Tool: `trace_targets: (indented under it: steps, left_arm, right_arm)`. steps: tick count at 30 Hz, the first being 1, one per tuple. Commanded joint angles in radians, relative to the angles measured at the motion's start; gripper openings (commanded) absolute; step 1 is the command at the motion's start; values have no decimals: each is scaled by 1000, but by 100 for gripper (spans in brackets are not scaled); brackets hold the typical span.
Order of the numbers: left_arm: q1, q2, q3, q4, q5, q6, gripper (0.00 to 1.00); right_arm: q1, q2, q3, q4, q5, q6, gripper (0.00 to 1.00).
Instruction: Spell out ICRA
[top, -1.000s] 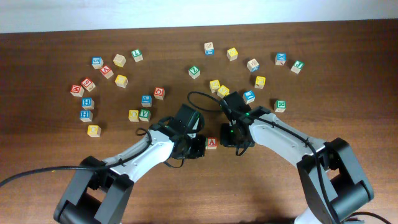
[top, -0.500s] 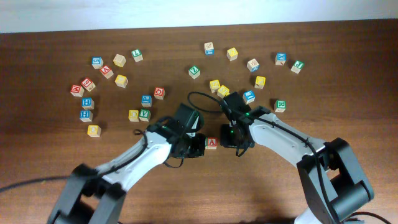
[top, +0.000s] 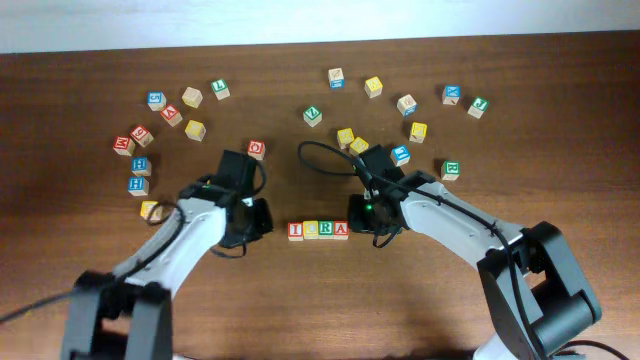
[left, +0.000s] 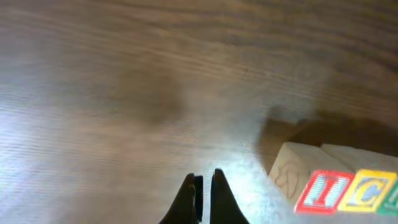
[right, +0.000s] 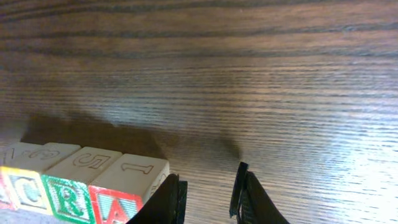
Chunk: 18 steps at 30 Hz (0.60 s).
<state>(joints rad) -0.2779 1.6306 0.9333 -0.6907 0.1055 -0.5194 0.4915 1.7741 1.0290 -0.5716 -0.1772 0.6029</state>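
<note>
Four cubes stand side by side in a row: red I (top: 295, 230) (left: 320, 190), yellow C (top: 310, 230) (left: 370, 190) (right: 25, 190), green R (top: 325, 229) (right: 65, 196) and red A (top: 341, 229) (right: 115, 204). My left gripper (top: 264, 222) (left: 205, 190) hovers left of the I, apart from it, shut on nothing. My right gripper (top: 362, 226) (right: 208, 193) sits just right of the A, slightly open, with only bare wood between its fingers. Its left finger (right: 174, 198) is close beside the A's side; I cannot tell if they touch.
Loose letter cubes lie scattered across the far half of the brown table (top: 300, 300): a group at the left (top: 172, 115), a group at the right (top: 407, 104), a red cube (top: 256, 149) behind my left arm and a yellow one (top: 150, 210) beside it.
My left arm has swung left, away from the row, uncovering the I, C and R beside the A. The right gripper stayed by the A.
</note>
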Motion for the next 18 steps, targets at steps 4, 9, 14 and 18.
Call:
trace_targets:
  steps: [4,9,14,18]
  left_arm:
    - [-43,102,2,77,158,13,0]
    - [-86,103,2,81,172,13,0]
    - [-91,103,2,92,161,13,0]
    - [-90,103,3,94,134,13,0]
  right_arm:
    - [7,0,-3,6,-25,39,18]
    - [7,0,-3,8,-26,39,18]
    - [7,0,-3,7,-26,39,18]
    - [7,0,-3,1,-40,38,19]
